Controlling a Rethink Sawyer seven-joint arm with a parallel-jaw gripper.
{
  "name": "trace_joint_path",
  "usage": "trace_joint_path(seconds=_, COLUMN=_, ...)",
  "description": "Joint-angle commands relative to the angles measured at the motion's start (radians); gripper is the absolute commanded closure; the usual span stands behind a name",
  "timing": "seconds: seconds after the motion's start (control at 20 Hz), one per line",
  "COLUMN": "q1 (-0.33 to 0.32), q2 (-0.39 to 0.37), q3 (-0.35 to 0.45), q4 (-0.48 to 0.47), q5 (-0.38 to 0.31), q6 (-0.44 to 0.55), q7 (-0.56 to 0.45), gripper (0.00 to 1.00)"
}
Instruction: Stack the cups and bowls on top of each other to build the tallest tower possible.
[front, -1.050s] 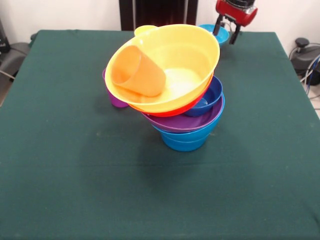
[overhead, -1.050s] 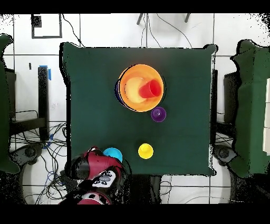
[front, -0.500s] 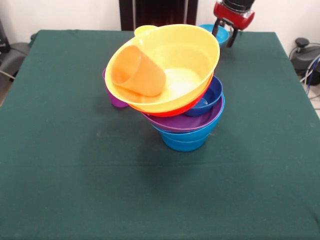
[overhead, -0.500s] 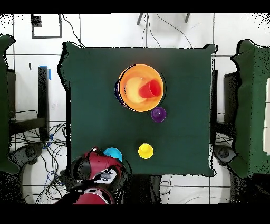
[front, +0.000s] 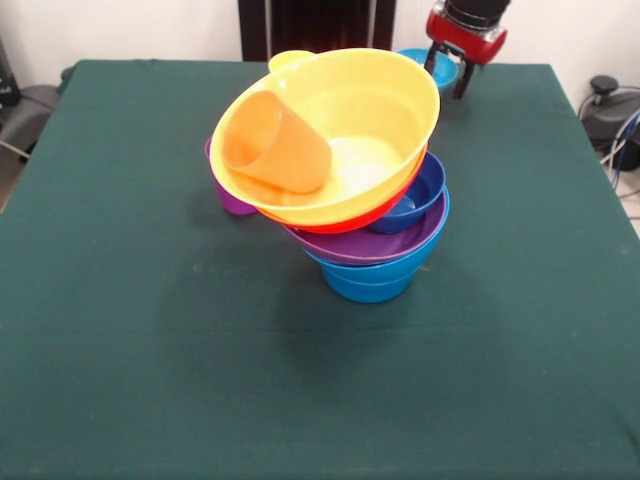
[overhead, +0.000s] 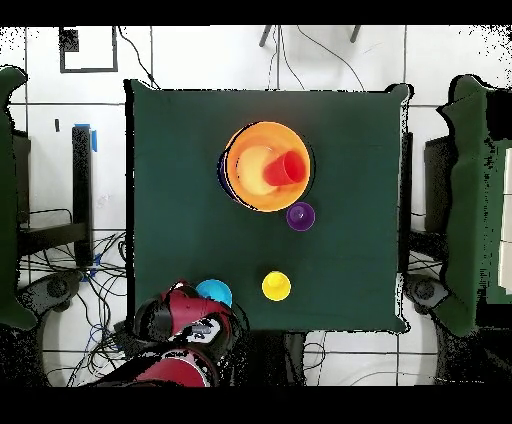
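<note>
The tower (front: 365, 235) stands mid-table: blue bowls at the base, then a purple bowl (front: 350, 247), a small dark blue bowl (front: 418, 192), an orange bowl, and a big yellow bowl (front: 365, 120) tilted on top. An orange cup (front: 275, 143) lies on its side inside the yellow bowl. A purple cup (front: 230, 198) stands behind the tower on the left. A yellow cup (overhead: 276, 287) and a small cyan bowl (overhead: 214, 292) sit near the robot's edge. My gripper (front: 448, 72) hangs open and empty beside the cyan bowl (front: 442, 66), far from the tower (overhead: 267, 166).
A green cloth (front: 140, 330) covers the table. The red arm (overhead: 185, 322) overhangs the table edge next to the cyan bowl. Cables and dark equipment lie on the floor around the table.
The gripper has lowered slightly and drawn back toward the table's edge. The tower, cups and cyan bowl have not moved.
</note>
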Motion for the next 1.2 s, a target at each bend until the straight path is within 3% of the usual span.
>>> trace_joint_path(seconds=0.05, q1=0.000, q2=0.040, q3=0.124, q4=-0.001, q5=0.067, q6=-0.076, q7=0.227, gripper=0.00)
trace_joint_path(seconds=0.45, q1=-0.016, q2=0.053, q3=0.125, q4=-0.012, q5=0.060, q6=-0.082, q7=0.206, gripper=0.00)
trace_joint_path(seconds=0.5, q1=-0.021, q2=0.052, q3=0.129, q4=-0.011, q5=0.060, q6=-0.076, q7=0.204, gripper=1.00)
trace_joint_path(seconds=1.2, q1=-0.005, q2=0.034, q3=0.112, q4=-0.005, q5=0.076, q6=-0.054, q7=0.206, gripper=1.00)
